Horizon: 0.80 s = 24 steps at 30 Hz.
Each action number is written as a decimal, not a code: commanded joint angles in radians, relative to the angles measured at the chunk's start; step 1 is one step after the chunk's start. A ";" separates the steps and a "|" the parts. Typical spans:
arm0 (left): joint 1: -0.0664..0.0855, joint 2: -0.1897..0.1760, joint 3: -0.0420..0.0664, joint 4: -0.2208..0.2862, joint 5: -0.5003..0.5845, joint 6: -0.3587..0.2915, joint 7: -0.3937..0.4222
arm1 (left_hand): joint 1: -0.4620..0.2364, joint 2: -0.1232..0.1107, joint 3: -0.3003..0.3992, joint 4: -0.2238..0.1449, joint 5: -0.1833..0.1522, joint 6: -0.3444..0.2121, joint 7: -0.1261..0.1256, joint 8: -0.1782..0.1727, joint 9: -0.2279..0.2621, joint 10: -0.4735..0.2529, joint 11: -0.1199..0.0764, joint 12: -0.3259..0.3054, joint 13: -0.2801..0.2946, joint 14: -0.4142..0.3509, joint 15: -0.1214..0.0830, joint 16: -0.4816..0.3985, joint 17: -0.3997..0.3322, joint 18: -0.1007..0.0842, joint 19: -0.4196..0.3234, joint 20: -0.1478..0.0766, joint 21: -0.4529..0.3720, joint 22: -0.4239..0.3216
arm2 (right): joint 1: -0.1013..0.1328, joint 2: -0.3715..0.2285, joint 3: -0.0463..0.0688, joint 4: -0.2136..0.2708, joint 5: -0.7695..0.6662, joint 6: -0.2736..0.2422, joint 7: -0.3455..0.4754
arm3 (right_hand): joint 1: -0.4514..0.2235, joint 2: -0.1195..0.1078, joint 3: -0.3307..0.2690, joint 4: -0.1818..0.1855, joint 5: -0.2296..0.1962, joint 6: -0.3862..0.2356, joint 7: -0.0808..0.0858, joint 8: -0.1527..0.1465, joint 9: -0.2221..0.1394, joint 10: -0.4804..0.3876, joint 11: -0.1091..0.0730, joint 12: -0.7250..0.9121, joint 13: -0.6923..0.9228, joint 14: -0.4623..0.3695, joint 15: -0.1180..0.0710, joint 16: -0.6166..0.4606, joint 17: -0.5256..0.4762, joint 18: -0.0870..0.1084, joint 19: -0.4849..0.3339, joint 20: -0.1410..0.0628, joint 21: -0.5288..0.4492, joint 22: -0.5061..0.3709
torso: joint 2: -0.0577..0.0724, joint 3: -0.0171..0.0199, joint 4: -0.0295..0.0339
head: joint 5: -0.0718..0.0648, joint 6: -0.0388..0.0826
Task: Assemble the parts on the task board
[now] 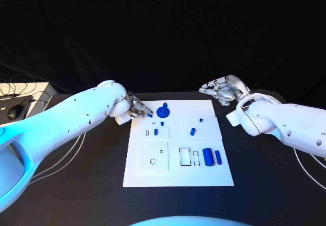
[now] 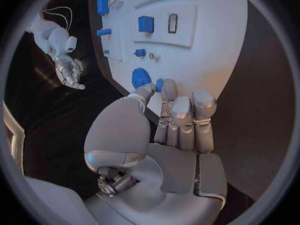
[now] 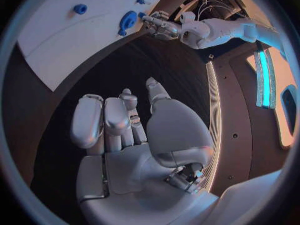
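The white task board (image 1: 178,175) lies in the middle of the black table. On its far part stands a round blue disc with a knob (image 1: 164,111) (image 2: 141,77). My left hand (image 1: 138,108) (image 2: 178,117) is at the board's far left corner, just left of that disc. Its thumb and a finger pinch a small blue part (image 1: 149,114) (image 2: 159,84) low over the board. A blue square part (image 1: 156,132), a blue peg (image 1: 192,131) and two blue cylinders (image 1: 208,157) lie further down the board. My right hand (image 1: 221,89) (image 3: 125,130) hovers beyond the far right corner, nearly shut, holding nothing.
A pale desk (image 1: 37,89) with a mouse (image 1: 13,112) and cables stands at the far left. Cables (image 1: 75,146) run beside the table under my left arm. Bare black tabletop lies on both sides of the board.
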 commanded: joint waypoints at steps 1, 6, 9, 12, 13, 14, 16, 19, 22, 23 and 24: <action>0.001 0.001 0.000 0.005 0.015 0.017 0.013 | -0.002 -0.015 0.061 -0.018 0.004 0.004 -0.005 -0.007 0.007 0.003 0.001 -0.006 -0.001 -0.002 0.001 0.007 0.006 -0.006 -0.003 0.000 -0.004 0.003 | 0.000 0.001 0.001 0.000 -0.003 0.001 0.005 | 0.005 0.009 0.000 -0.008 0.004 0.002 0.007 0.002 -0.001 -0.006 -0.002 0.003 -0.001 -0.005 -0.002 -0.001 0.001 0.003 0.037 -0.001 -0.001 0.156 | 0.000 0.0002 -0.0001 | 0.000 -0.001; 0.001 -0.001 0.000 0.009 0.023 0.007 0.015 | -0.015 -0.026 0.160 -0.060 0.004 0.000 -0.001 0.001 0.021 0.011 -0.003 -0.013 -0.004 0.003 0.001 0.016 0.020 -0.005 -0.001 0.002 -0.001 0.008 | 0.000 0.001 0.001 0.000 -0.003 0.001 0.005 | 0.005 0.009 0.000 -0.008 0.004 0.002 0.007 0.002 -0.001 -0.006 -0.002 0.003 -0.001 -0.005 -0.002 -0.001 0.001 0.003 0.037 -0.001 -0.001 0.156 | 0.000 0.0002 0.0001 | 0.001 -0.001; 0.001 -0.005 0.000 0.015 0.028 -0.005 0.018 | -0.033 -0.034 0.206 -0.081 0.003 0.000 -0.001 0.005 0.033 0.019 -0.005 -0.017 -0.006 0.007 0.000 0.022 0.033 -0.005 0.002 0.002 0.003 0.012 | 0.000 0.001 0.001 -0.001 -0.003 0.001 0.005 | 0.005 0.009 0.000 -0.008 0.004 0.002 0.007 0.002 -0.001 -0.006 -0.002 0.003 -0.001 -0.005 -0.002 -0.001 0.001 0.003 0.037 -0.001 -0.001 0.156 | 0.000 0.0003 -0.0001 | 0.002 -0.002; 0.001 -0.011 0.000 0.024 0.040 -0.019 0.019 | -0.054 -0.049 0.262 -0.104 0.003 0.004 -0.002 0.010 0.047 0.031 -0.008 -0.024 -0.009 0.015 -0.002 0.029 0.052 -0.006 0.009 0.000 0.012 0.018 | 0.000 0.001 0.001 -0.001 -0.003 0.001 0.005 | 0.005 0.009 0.000 -0.008 0.004 0.002 0.007 0.002 -0.001 -0.006 -0.002 0.003 -0.001 -0.005 -0.002 -0.001 0.001 0.003 0.037 -0.001 -0.001 0.156 | -0.001 0.0006 0.0004 | 0.003 -0.002; 0.001 -0.013 0.000 0.028 0.045 -0.024 0.019 | -0.059 -0.052 0.272 -0.109 0.003 0.005 -0.002 0.009 0.050 0.034 -0.008 -0.026 -0.009 0.017 -0.002 0.030 0.057 -0.006 0.010 -0.001 0.012 0.018 | 0.000 0.001 0.001 -0.002 -0.003 0.001 0.005 | 0.005 0.009 0.000 -0.008 0.004 0.002 0.007 0.002 -0.001 -0.006 -0.002 0.003 -0.001 -0.005 -0.002 -0.001 0.001 0.003 0.037 -0.001 -0.001 0.156 | -0.001 0.0007 0.0006 | 0.003 -0.002; 0.001 -0.016 0.000 0.033 0.050 -0.029 0.019 | -0.065 -0.054 0.284 -0.115 0.003 0.007 -0.003 0.009 0.054 0.037 -0.009 -0.028 -0.010 0.019 -0.003 0.030 0.063 -0.007 0.011 -0.002 0.013 0.019 | 0.000 0.001 0.001 -0.002 -0.003 0.001 0.006 | 0.005 0.009 0.000 -0.008 0.004 0.002 0.007 0.002 -0.001 -0.006 -0.002 0.003 -0.001 -0.005 -0.002 -0.001 0.001 0.003 0.037 -0.001 -0.001 0.156 | -0.001 0.0007 0.0006 | 0.003 -0.002; 0.000 -0.022 0.000 0.044 0.058 -0.036 0.019 | -0.072 -0.056 0.296 -0.124 0.004 0.010 -0.003 0.007 0.059 0.041 -0.010 -0.030 -0.009 0.022 -0.003 0.031 0.071 -0.008 0.013 -0.003 0.015 0.021 | 0.000 0.001 0.001 -0.003 -0.003 0.001 0.006 | 0.005 0.009 0.000 -0.008 0.004 0.002 0.007 0.002 -0.001 -0.006 -0.002 0.003 -0.001 -0.005 -0.002 -0.001 0.001 0.003 0.037 -0.001 -0.001 0.156 | -0.001 -0.0001 0.0011 | 0.003 -0.002; 0.000 -0.039 0.001 0.074 0.071 -0.050 0.015 | -0.079 -0.061 0.312 -0.132 0.004 0.013 -0.004 0.006 0.064 0.044 -0.011 -0.034 -0.010 0.023 -0.004 0.027 0.077 -0.008 0.015 -0.004 0.016 0.022 | 0.000 0.001 0.001 -0.004 -0.003 0.001 0.006 | 0.005 0.009 0.000 -0.008 0.004 0.002 0.007 0.002 -0.001 -0.006 -0.002 0.003 -0.001 -0.005 -0.002 -0.001 0.001 0.003 0.037 -0.001 -0.001 0.156 | -0.002 -0.0006 0.0021 | 0.004 -0.001; 0.000 -0.063 0.001 0.114 0.079 -0.062 0.008 | -0.085 -0.064 0.325 -0.136 0.005 0.016 -0.004 0.005 0.068 0.049 -0.012 -0.037 -0.010 0.024 -0.005 0.026 0.082 -0.009 0.017 -0.006 0.019 0.025 | 0.000 0.001 0.001 -0.006 -0.003 0.001 0.006 | 0.005 0.009 0.000 -0.008 0.004 0.002 0.007 0.002 -0.001 -0.006 -0.002 0.003 -0.001 -0.005 -0.002 -0.001 0.001 0.003 0.037 -0.001 -0.001 0.156 | -0.003 -0.0003 0.0027 | 0.006 0.000; 0.000 -0.070 0.001 0.127 0.080 -0.066 0.005 | -0.089 -0.066 0.334 -0.140 0.005 0.017 -0.004 0.004 0.071 0.051 -0.012 -0.040 -0.009 0.024 -0.005 0.023 0.084 -0.010 0.018 -0.007 0.019 0.025 | 0.000 0.001 0.001 -0.006 -0.003 0.001 0.006 | 0.005 0.009 0.000 -0.008 0.004 0.002 0.007 0.002 -0.001 -0.006 -0.002 0.003 -0.001 -0.005 -0.002 -0.001 0.001 0.003 0.037 -0.001 -0.001 0.156 | -0.004 0.0002 0.0038 | 0.007 -0.002; 0.000 -0.081 0.001 0.146 0.082 -0.070 0.002 | -0.089 -0.067 0.334 -0.141 0.004 0.018 -0.004 0.004 0.071 0.052 -0.013 -0.040 -0.009 0.025 -0.006 0.023 0.084 -0.010 0.019 -0.007 0.021 0.026 | 0.000 0.001 0.001 -0.007 -0.003 0.001 0.006 | 0.004 0.009 0.000 -0.008 0.004 0.002 0.007 0.002 -0.002 -0.007 -0.002 0.003 -0.001 -0.005 -0.002 0.000 0.002 0.003 0.037 -0.001 -0.001 0.156 | -0.004 0.0003 0.0036 | 0.008 -0.001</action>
